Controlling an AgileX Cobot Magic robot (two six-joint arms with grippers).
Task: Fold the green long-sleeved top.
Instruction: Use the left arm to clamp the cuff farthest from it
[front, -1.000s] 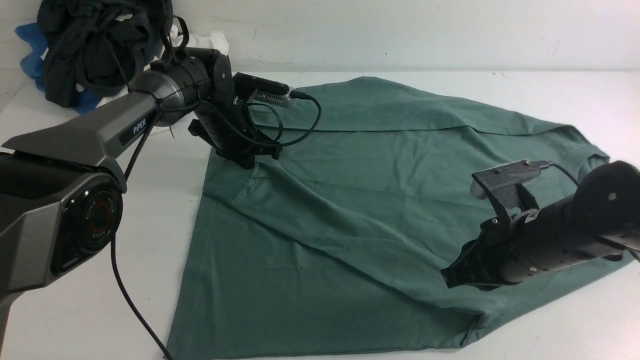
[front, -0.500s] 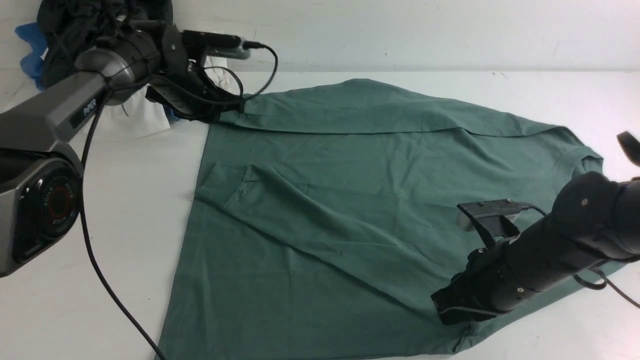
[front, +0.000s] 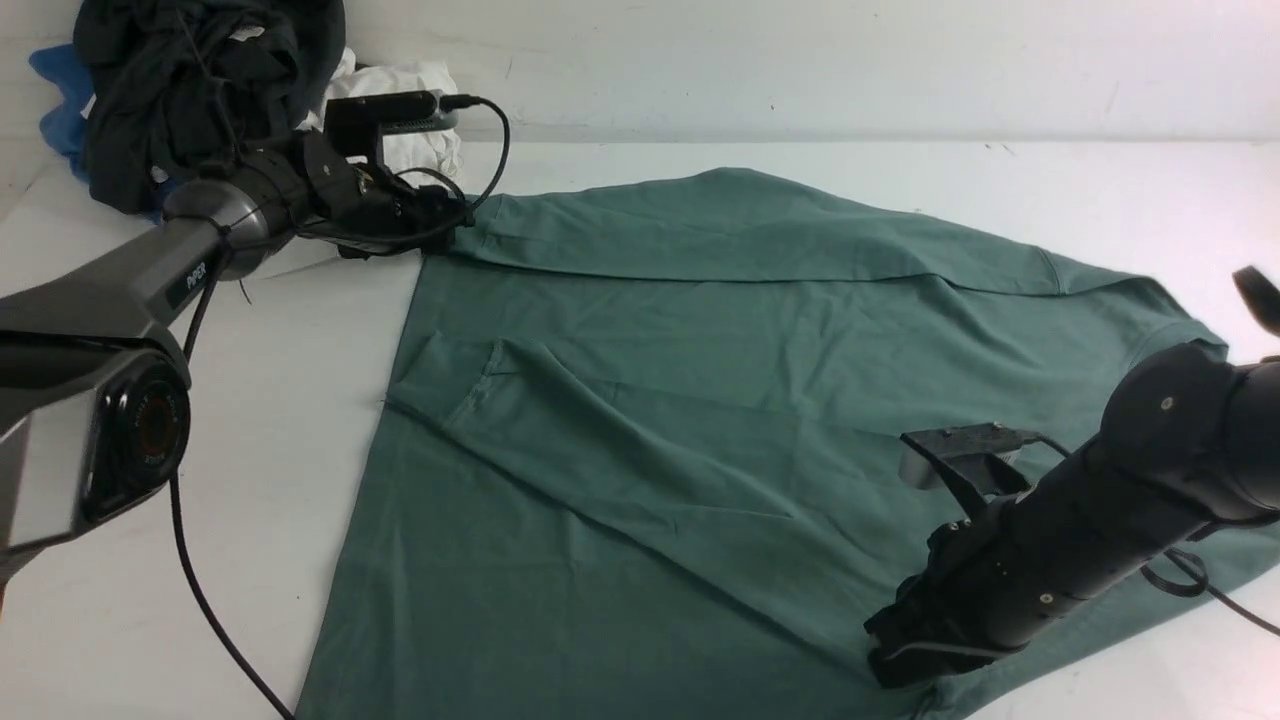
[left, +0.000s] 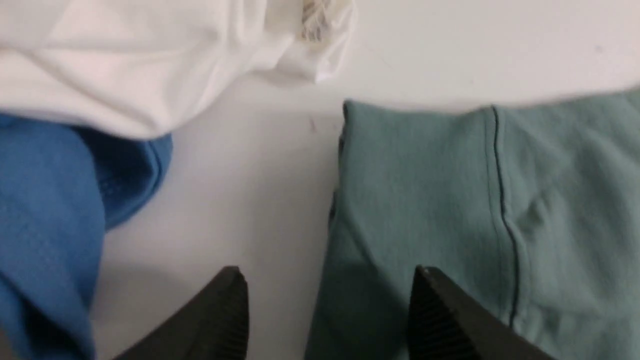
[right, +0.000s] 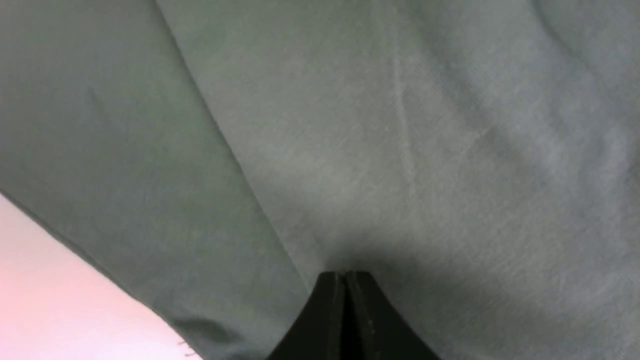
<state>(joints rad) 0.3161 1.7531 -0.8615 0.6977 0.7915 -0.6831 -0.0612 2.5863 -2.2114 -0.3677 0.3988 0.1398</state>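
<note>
— Where do we have the top?

— It is spread flat across the middle of the table, with the collar toward 3 o'clock and the hem toward 9. One sleeve lies folded over the body.

— And our left pincer?

— It sits low at the top's 10 o'clock corner, standing apart. One finger is over green cloth and the other over bare table, with the cloth's edge between them. It grips nothing.

— The right pincer?

— It is down at the top's 5 o'clock edge, closed together, with its tips against the cloth. Whether any fabric is nipped there we cannot tell.

— What else do we see?

— At the table's 10 o'clock a black garment is heaped. A white garment and a blue garment lie near the left pincer, apart from the top.
</note>
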